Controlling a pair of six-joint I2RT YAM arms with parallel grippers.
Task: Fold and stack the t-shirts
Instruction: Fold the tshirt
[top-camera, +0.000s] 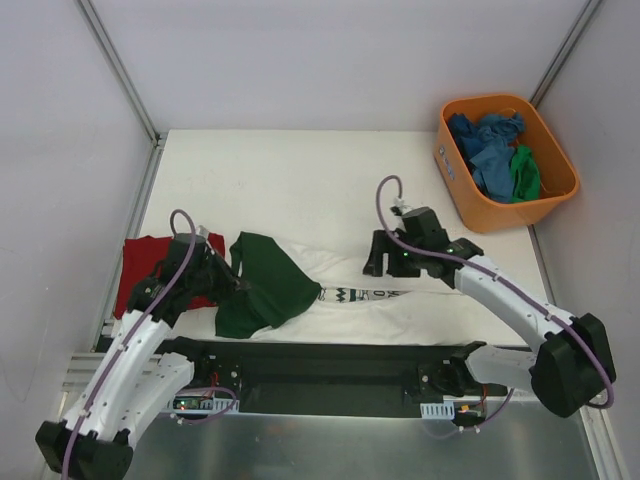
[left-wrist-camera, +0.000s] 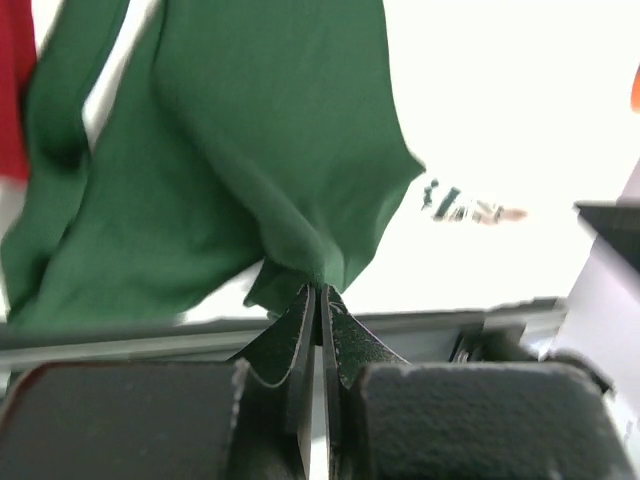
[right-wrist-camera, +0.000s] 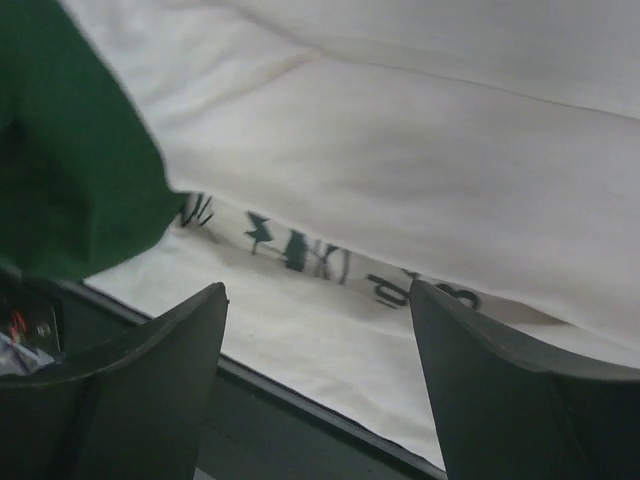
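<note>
The white t-shirt (top-camera: 400, 310) with dark green sleeves lies along the table's near edge, a strip of black lettering (top-camera: 365, 294) showing. My left gripper (top-camera: 232, 278) is shut on its green cloth (left-wrist-camera: 250, 150), pinched between the fingertips and lifted. My right gripper (top-camera: 380, 262) is open and empty, just above the white cloth (right-wrist-camera: 400, 150) near the lettering (right-wrist-camera: 310, 255). A dark red t-shirt (top-camera: 140, 265) lies flat at the left, partly under my left arm. Blue and green shirts (top-camera: 495, 155) sit bunched in the tub.
An orange plastic tub (top-camera: 455, 185) stands at the back right by the right wall. A black rail (top-camera: 330, 360) runs along the near table edge between the arm bases. White walls close in the left and right sides.
</note>
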